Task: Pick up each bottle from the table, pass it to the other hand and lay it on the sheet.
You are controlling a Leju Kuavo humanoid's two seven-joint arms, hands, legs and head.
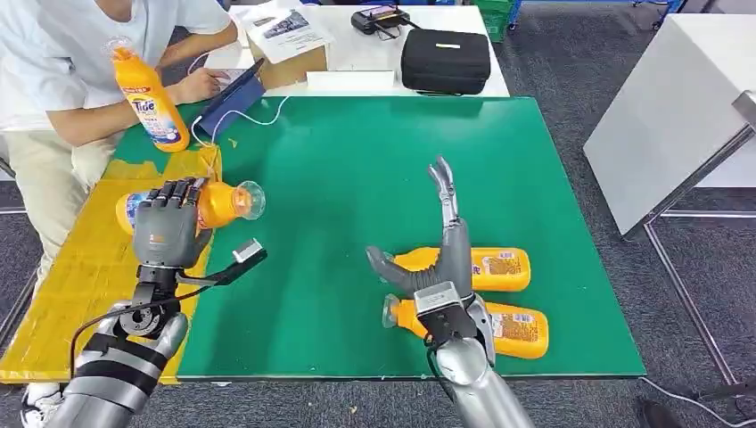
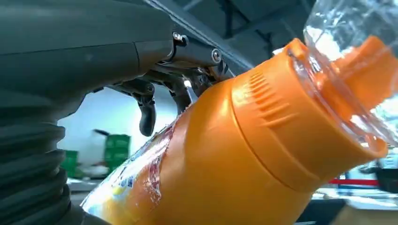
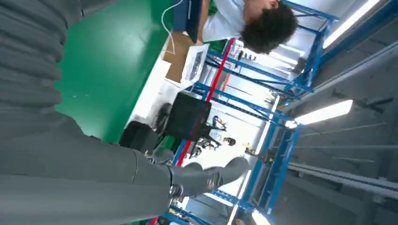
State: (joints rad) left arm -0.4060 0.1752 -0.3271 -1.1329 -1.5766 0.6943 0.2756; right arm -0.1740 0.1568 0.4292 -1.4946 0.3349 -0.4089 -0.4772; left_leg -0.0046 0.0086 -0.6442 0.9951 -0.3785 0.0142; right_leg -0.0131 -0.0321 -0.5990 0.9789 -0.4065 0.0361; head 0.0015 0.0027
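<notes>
Bare green table [image 1: 357, 178] between hands

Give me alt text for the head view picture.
The robot's left hand holds an orange bottle over the yellow sheet, while its open right hand hovers above two bottles lying on the green table. Another bottle stands upright beside a person.

Before us a green table [image 1: 357, 178], a yellow sheet [image 1: 80, 285] along its left edge, two orange bottles [image 1: 481, 267] [image 1: 499, 328] lying side by side near its front edge, right of the sheet, another bottle [image 1: 153, 100] upright beyond the sheet's far end.
</notes>
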